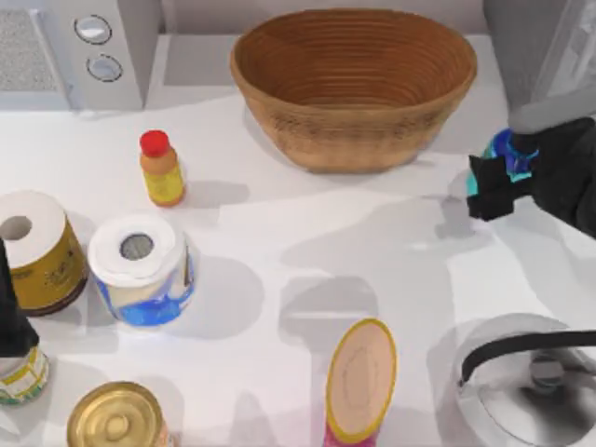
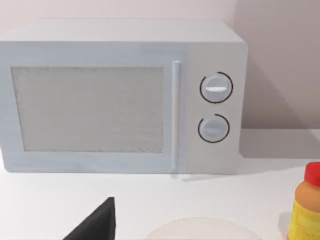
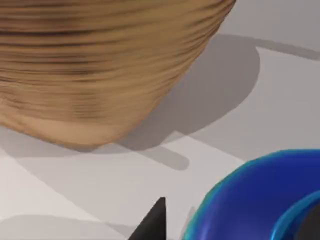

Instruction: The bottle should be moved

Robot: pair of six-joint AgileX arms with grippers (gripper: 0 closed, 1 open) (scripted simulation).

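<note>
Presently, right gripper [image 1: 494,186] clamps the bottle [image 1: 504,149] beside the basket [image 1: 354,88].
Left gripper [image 2: 95,225] near microwave [image 2: 120,95]: finger state cannot be told.

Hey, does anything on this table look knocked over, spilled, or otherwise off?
Nothing is spilled. The pink tube with a yellow-rimmed end looks tipped rather than upright, near the table's front edge. The bottle is in the right gripper, right of the basket.
</note>
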